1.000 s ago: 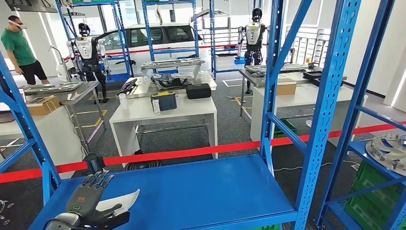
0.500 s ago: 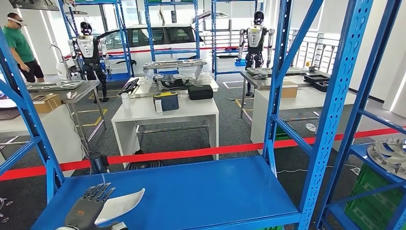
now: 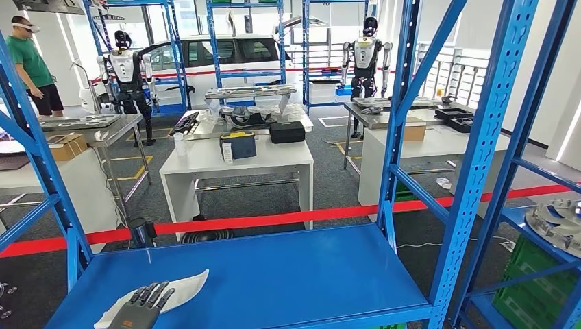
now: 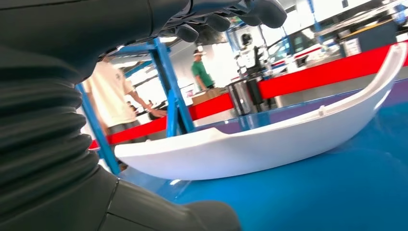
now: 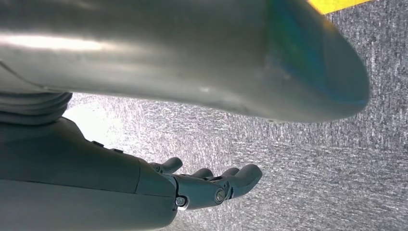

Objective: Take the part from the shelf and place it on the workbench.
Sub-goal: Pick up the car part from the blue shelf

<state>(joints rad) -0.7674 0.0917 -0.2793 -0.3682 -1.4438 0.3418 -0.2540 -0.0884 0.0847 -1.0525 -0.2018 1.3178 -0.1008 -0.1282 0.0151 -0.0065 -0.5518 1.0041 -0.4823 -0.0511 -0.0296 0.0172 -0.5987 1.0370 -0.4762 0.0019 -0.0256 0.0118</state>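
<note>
Between seven and eight o'clock in the head view, the left hand is cut off by the frame edge and covers the near part of the white curved part. In the left wrist view, a person in a pale shirt is blurred. At three o'clock, the grey metal parts run off the edge.

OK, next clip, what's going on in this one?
The robot stands at a blue shelf with its left hand over a curved white part lying on the shelf board. The fingers arch above the part without visibly gripping it. The right hand hangs open over grey carpet. The part is not yet lifted.
</note>
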